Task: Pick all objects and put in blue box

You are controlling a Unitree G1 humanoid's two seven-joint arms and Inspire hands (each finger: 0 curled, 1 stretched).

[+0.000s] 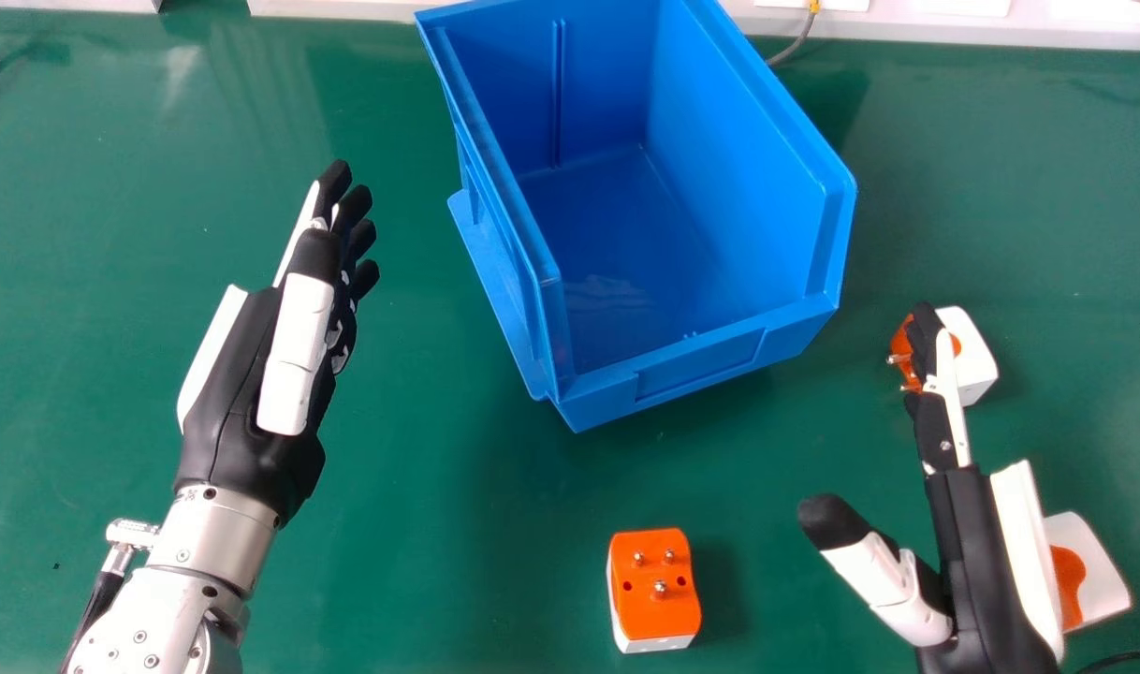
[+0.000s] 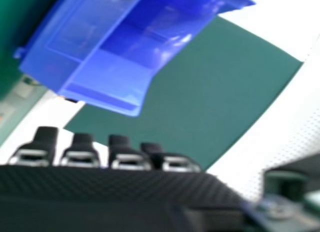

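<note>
orange-topped adapter (image 1: 652,618) | likely light, stiff, slightly slick | best pinched across sides, clear of pins (image 1: 660,589) | right hand (image 1: 977,552) open, left hand (image 1: 238,374) open

A blue storage bin (image 1: 701,360) sits on a green worktop (image 1: 420,515), grey cable (image 1: 798,43) at the far edge, in an apparent lab or workshop.

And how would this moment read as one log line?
left robot hand open | right robot hand open | three plug adapters on green table, outside blue box
</note>
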